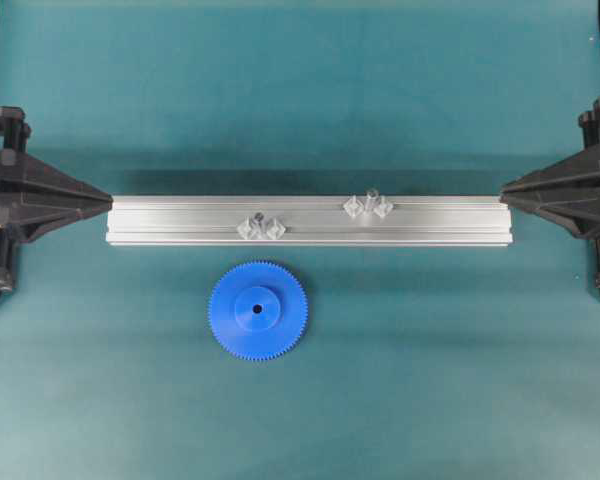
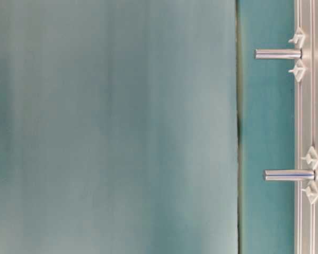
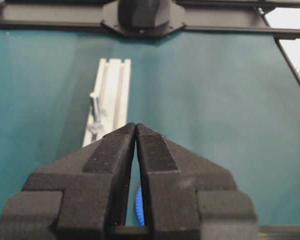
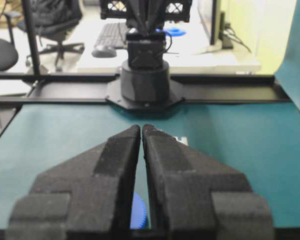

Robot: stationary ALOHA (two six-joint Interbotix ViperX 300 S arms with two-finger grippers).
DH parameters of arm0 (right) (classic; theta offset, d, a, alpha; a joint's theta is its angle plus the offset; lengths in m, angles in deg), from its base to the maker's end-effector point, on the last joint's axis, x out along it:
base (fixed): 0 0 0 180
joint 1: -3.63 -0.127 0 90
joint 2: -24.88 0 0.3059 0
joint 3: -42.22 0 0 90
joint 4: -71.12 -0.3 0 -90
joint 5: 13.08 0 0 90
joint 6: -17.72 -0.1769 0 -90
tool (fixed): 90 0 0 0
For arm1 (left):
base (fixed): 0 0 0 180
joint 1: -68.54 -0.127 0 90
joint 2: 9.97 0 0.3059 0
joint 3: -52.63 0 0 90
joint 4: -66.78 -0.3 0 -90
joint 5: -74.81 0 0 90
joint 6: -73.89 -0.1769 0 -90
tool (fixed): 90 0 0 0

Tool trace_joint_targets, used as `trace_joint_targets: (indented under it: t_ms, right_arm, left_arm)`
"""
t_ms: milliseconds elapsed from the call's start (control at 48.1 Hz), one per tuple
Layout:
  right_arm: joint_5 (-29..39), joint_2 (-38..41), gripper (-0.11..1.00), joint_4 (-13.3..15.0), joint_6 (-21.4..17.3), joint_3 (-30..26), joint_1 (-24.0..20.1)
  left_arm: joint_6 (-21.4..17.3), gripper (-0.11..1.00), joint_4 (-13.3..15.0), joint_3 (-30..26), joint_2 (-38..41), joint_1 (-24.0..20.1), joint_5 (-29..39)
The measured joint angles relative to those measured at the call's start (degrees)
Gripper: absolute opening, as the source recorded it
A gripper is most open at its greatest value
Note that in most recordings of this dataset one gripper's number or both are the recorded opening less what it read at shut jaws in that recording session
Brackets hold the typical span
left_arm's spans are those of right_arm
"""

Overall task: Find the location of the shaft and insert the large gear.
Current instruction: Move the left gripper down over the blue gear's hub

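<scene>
While the left gripper (image 1: 108,201) waits with its jaws together, holding nothing, at the left end of the aluminium rail (image 1: 430,222), the large gear (image 1: 258,310) lies flat just beside the rail's near side, below the left shaft (image 1: 261,217). A second pin (image 1: 372,194) stands further right, and the right gripper (image 1: 506,194), jaws likewise together and empty, sits at the right end.

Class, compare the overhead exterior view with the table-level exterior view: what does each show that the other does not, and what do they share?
Only the overhead view shows the large gear lying flat on the teal mat below the aluminium rail, plus the left gripper and right gripper, both shut, at the rail's ends. Only the table-level view shows the two metal pins in full length, standing out from the rail. Both share the rail, the pins with their clear clips, and the mat.
</scene>
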State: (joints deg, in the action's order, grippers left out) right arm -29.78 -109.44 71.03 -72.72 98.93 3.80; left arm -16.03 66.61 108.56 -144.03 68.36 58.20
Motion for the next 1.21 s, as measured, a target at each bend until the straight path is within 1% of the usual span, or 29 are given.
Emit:
trace_joint_targets:
  t_ms: [62, 83, 125, 166, 229, 333, 436, 540, 623, 769, 998, 1060, 1101, 1143, 1205]
  right_arm:
    - [0.3, 0.1, 0.19, -0.3, 0.0, 0.3, -0.1]
    - [0.5, 0.2, 0.18, -0.4, 0.0, 0.4, 0.0]
    - [1.7, 0.3, 0.11, -1.1, -0.4, 0.7, -0.1]
    - [3.5, 0.3, 0.07, -1.8, -1.2, 0.9, -0.1]
    - [7.5, 0.4, 0.03, -2.4, -3.1, 0.9, -0.1]
    - [14.1, 0.4, 0.02, -2.5, -5.7, 0.9, -0.1]
    - [19.8, 0.4, 0.02, -2.6, -6.9, 0.9, 0.0]
    - [23.6, 0.4, 0.02, -2.6, -7.0, 0.7, -0.1]
    - [25.6, 0.4, 0.02, -2.6, -7.0, 0.7, -0.1]
    - [27.7, 0.5, 0.02, -2.6, -7.1, 0.7, 0.0]
    - [29.4, 0.5, 0.02, -2.5, -7.0, 0.7, -0.1]
    - [29.7, 0.5, 0.02, -2.5, -7.0, 0.7, -0.1]
    - [29.9, 0.5, 0.02, -2.5, -7.0, 0.7, -0.1]
    - [30.1, 0.5, 0.02, -2.4, -7.0, 0.6, 0.0]
    - [30.3, 0.5, 0.02, -2.3, -7.1, 0.7, -0.1]
  left_arm:
    - [1.3, 0.12, -0.2, -0.2, 0.4, 0.4, 0.8]
    - [2.0, 0.09, -0.3, -0.2, 0.7, 0.6, 1.1]
    - [2.5, 0.03, -0.4, -0.4, 1.4, 1.0, 1.8]
    - [3.1, 0.0, -0.4, -1.1, 2.2, 1.2, 2.6]
    - [3.3, 0.0, -0.5, -2.3, 3.4, 1.7, 4.2]
    - [3.4, 0.0, -0.5, -4.0, 6.2, 2.3, 7.1]
    - [3.5, 0.0, -0.5, -5.6, 9.4, 3.1, 9.9]
    - [3.5, 0.0, -0.5, -7.6, 12.8, 3.9, 12.7]
    - [4.0, 0.0, -0.5, -9.6, 15.9, 4.5, 15.2]
    - [3.3, 0.0, -0.5, -12.9, 21.9, 5.2, 19.3]
    - [4.2, 0.01, -0.5, -16.8, 31.2, 6.3, 20.5]
    - [4.4, 0.05, -0.5, -18.1, 33.6, 6.3, 21.0]
    - [4.2, 0.12, -0.5, -18.9, 35.2, 6.3, 21.4]
    - [4.4, 0.2, -0.5, -19.6, 36.7, 6.3, 21.9]
    - [4.3, 0.38, -0.5, -20.5, 38.5, 6.3, 22.4]
